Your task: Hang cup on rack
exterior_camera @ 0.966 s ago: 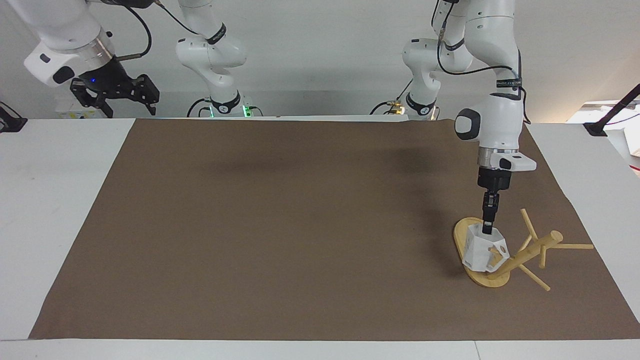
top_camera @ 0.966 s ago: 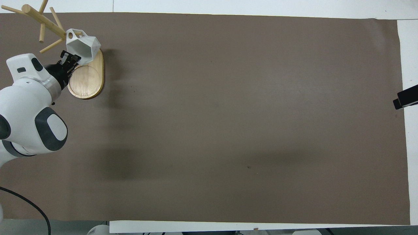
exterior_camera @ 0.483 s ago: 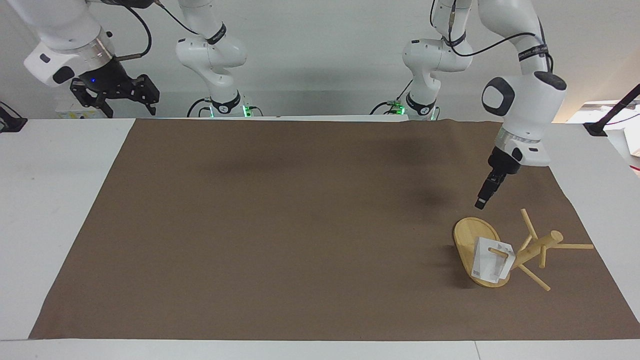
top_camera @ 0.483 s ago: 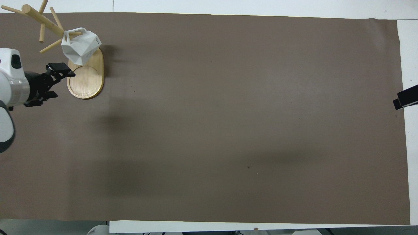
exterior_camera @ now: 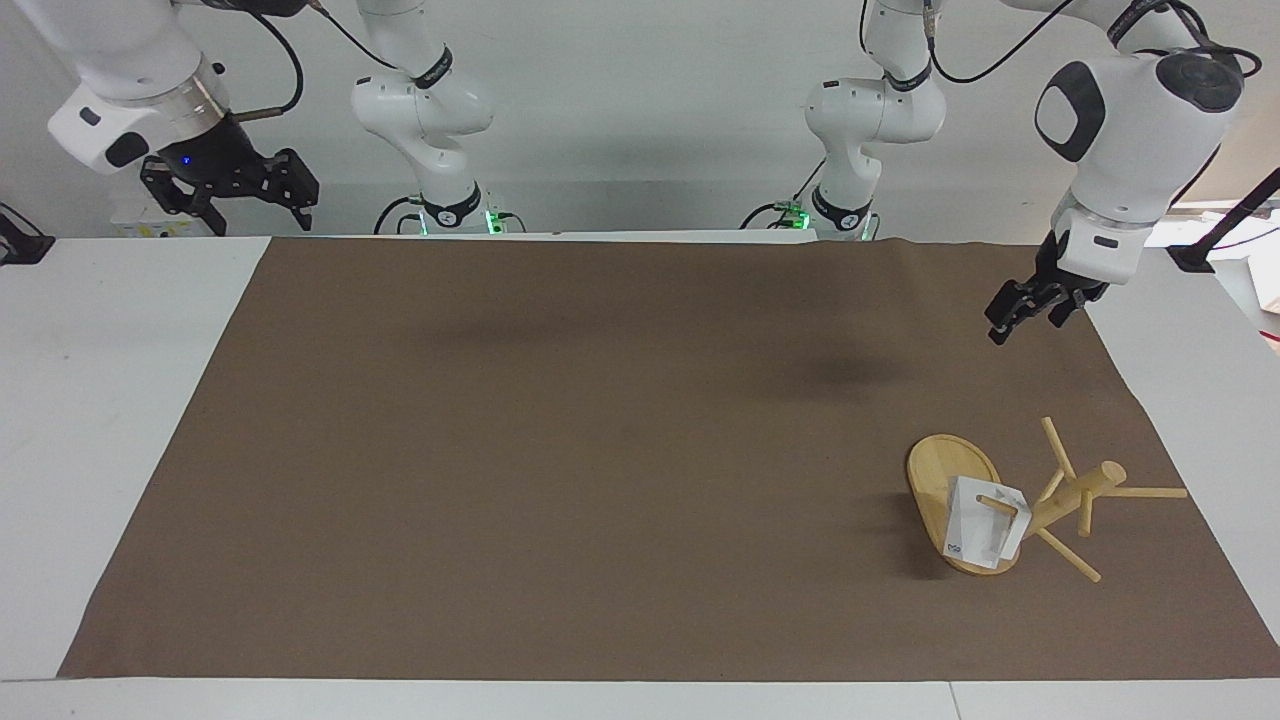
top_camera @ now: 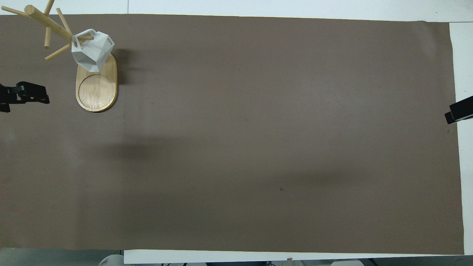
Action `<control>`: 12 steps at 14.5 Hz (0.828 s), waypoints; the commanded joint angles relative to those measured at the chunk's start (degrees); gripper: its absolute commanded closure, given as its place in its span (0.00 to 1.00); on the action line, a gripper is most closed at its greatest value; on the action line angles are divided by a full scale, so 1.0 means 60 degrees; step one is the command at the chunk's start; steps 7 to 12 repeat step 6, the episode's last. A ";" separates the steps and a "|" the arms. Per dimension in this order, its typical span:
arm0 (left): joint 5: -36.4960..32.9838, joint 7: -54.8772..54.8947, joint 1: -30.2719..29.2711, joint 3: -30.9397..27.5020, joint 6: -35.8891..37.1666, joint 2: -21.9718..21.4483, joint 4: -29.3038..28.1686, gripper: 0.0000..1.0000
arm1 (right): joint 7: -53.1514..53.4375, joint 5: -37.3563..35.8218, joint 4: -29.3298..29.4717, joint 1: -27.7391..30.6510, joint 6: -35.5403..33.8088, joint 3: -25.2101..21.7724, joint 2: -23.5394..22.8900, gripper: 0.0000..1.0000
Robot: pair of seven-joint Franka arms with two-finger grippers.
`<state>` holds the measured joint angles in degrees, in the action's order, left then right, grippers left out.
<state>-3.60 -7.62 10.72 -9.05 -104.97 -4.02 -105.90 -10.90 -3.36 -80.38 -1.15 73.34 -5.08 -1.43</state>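
The white faceted cup (exterior_camera: pixel 980 530) hangs by its handle hole on a low peg of the bamboo rack (exterior_camera: pixel 1070 500), over the rack's oval base (exterior_camera: pixel 940 475). It also shows in the overhead view (top_camera: pixel 92 50), with the rack's base (top_camera: pixel 97 90) under it. My left gripper (exterior_camera: pixel 1028 320) is open and empty, raised over the brown mat at the left arm's end, well clear of the rack; it shows at the overhead view's edge (top_camera: pixel 22 98). My right gripper (exterior_camera: pixel 235 195) is open and empty, and that arm waits raised at the right arm's end.
A brown mat (exterior_camera: pixel 560 450) covers most of the white table. The rack stands near the mat's corner at the left arm's end, far from the robots. A black clamp (exterior_camera: pixel 1195 255) sits at the table edge there.
My left gripper let go of the cup, rose and drew back from the rack toward its own base. The cup swung down to hang on the peg. The right arm stayed still.
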 commanded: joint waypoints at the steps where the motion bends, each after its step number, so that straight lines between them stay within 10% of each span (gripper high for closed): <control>1: -0.0177 0.0610 -0.0088 0.0043 0.1039 0.0667 0.1326 0.00 | 0.0191 0.0062 0.0008 0.0030 0.0066 0.0011 0.0005 0.01; 5: 0.0583 0.1958 -0.0175 0.0029 0.3005 0.1490 0.3291 0.00 | 0.0527 0.0222 0.0008 0.0045 0.0081 0.0011 0.0005 0.01; 12: 0.0599 0.1958 -0.0146 0.0043 0.3022 0.1519 0.3308 0.00 | 0.0528 0.0223 -0.0007 0.0045 0.0067 0.0011 0.0005 0.01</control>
